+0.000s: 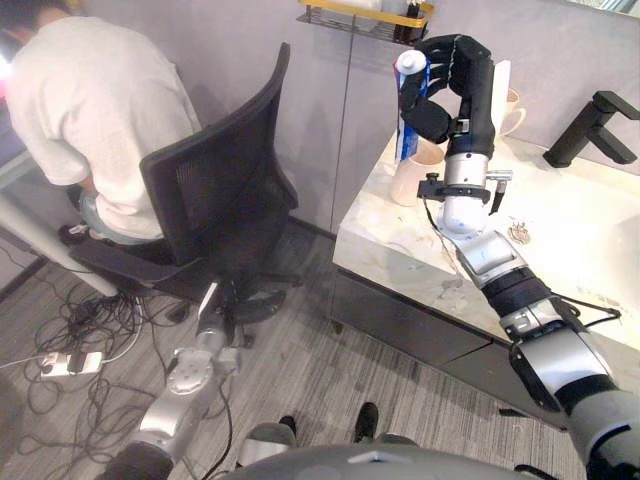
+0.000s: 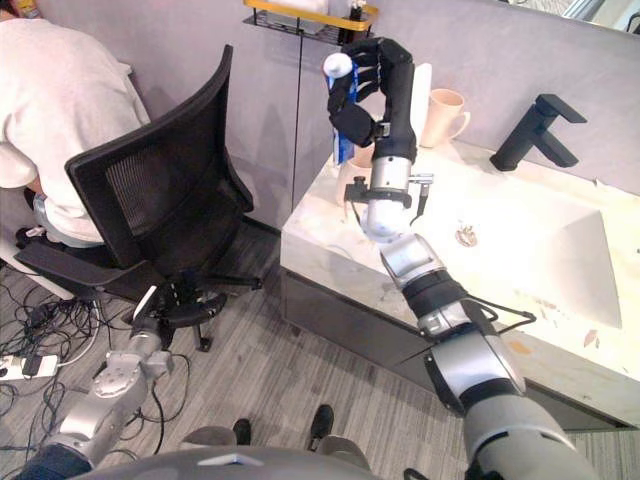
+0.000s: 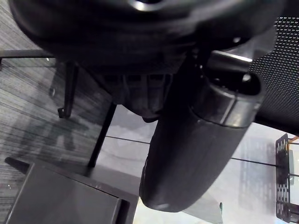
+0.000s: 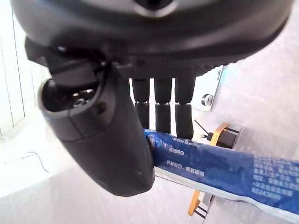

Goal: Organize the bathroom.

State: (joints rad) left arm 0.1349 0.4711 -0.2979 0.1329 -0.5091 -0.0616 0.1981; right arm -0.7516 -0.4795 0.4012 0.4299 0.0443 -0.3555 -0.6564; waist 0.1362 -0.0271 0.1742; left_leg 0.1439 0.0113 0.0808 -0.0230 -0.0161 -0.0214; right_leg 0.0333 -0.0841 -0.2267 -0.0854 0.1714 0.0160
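Nearest you, your left arm hangs low at the near left, over the grey plank floor (image 1: 330,370); its left hand (image 1: 222,292) points toward the base of the black mesh office chair (image 1: 215,190), and whether its fingers are curled or straight you cannot tell from here, since its own wrist view shows little beyond the thumb's dark bulk; it looks idle, parked out of the way so the other arm can work.

Further in, your right arm reaches up and across the near left corner of the pale marble vanity counter (image 1: 390,240); your right hand (image 2: 372,85) is clenched around a blue toothpaste tube (image 2: 343,135), thumb on one side and fingers wrapped over the other, with the white cap (image 2: 338,66) uppermost; holding it upright and high seems meant to ready it for lowering into the cup on the counter (image 1: 415,175) directly below.

Past the hand, a cream mug (image 2: 445,115) stands by the wall, and the black faucet (image 2: 535,130) sits further right above the sink basin (image 2: 560,250); a small item lies on the counter near the basin, probably a hair clip, though it is too small to be sure.

Farthest back, a gold-edged wire shelf (image 2: 300,20) is fixed to the wall just above the tube; the cup below is a likelier home for the tube. At the far left a person in a white shirt (image 1: 95,90) sits in the chair, facing away.
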